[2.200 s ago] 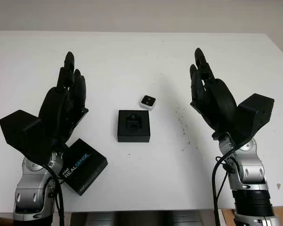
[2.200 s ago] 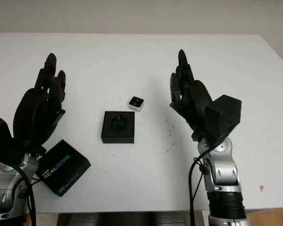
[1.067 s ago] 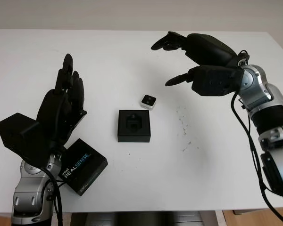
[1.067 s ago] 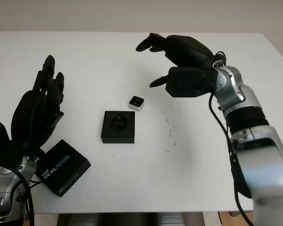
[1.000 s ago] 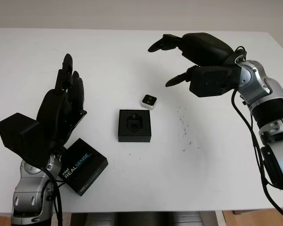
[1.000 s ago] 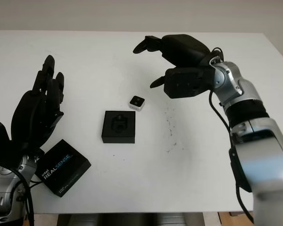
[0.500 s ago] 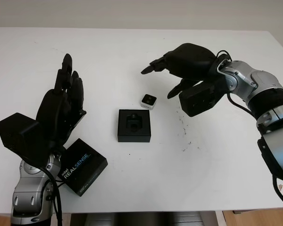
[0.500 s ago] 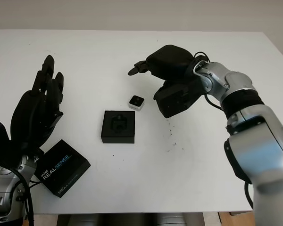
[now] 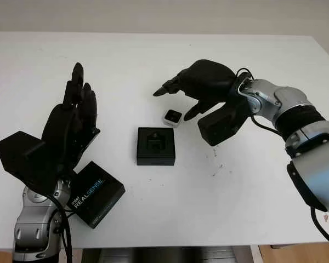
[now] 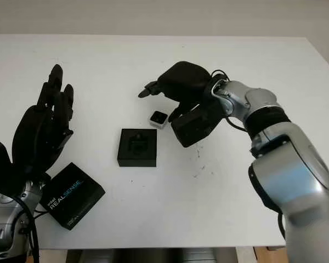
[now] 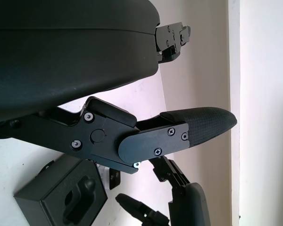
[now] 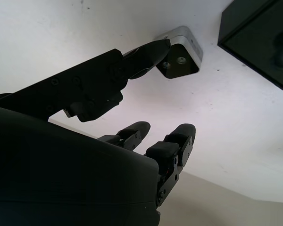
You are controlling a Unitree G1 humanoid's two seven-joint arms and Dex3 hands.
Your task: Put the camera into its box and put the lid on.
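Right hand (image 9: 178, 96) open, holding nothing, over camera (image 9: 172, 117); we judge grasp next, then box (image 9: 156, 146).

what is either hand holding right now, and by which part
Nothing is held. The right hand is open above the small camera, not yet closed on it; the left hand is open, raised beside the lid.

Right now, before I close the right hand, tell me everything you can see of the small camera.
The camera is a small, squarish block with a silver casing and a dark front face turned upward, showing two small round openings. It lies flat on the white table, just beyond the far right corner of the open black box, apart from it. The right hand is open and arched above it; one fingertip is at the casing's edge, but contact cannot be confirmed.
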